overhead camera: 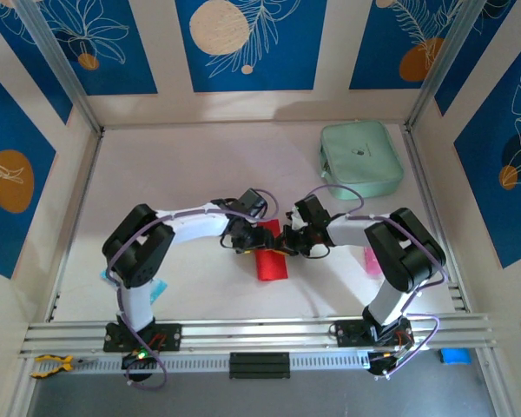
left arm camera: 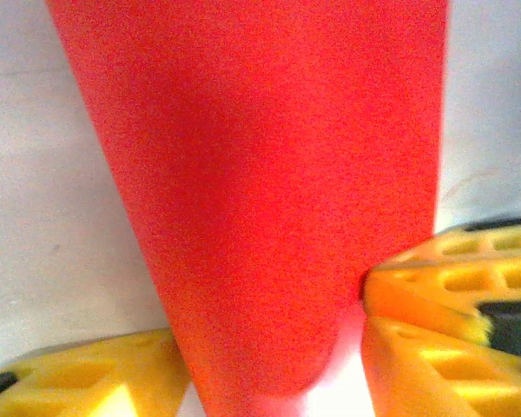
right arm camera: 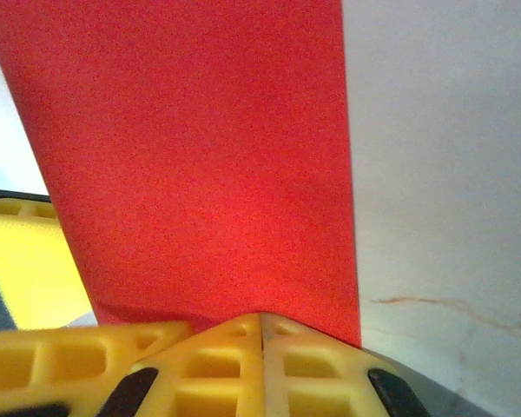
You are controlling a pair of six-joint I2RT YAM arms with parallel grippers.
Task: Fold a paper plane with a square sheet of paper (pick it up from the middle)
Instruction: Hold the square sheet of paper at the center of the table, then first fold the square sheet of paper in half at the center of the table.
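The square sheet of paper [overhead camera: 273, 264] lies on the white table as a narrow, bright red folded strip between the two arms. Both grippers meet over its middle. My left gripper [overhead camera: 262, 238] is open: in its wrist view the red paper [left arm camera: 260, 200] runs down between its yellow fingers [left arm camera: 95, 373], its rounded end in the gap of the left gripper [left arm camera: 273, 387]. My right gripper [overhead camera: 288, 242] is shut, its tips [right arm camera: 262, 320] together on the near edge of the paper [right arm camera: 200, 156]. I cannot tell whether it pinches the sheet or rests on it.
A mint-green pouch [overhead camera: 360, 159] lies at the back right. A pink slip [overhead camera: 373, 261] sits by the right arm and a light blue packet [overhead camera: 157, 287] by the left arm's base. The right gripper's finger [left arm camera: 451, 274] is close beside my left one.
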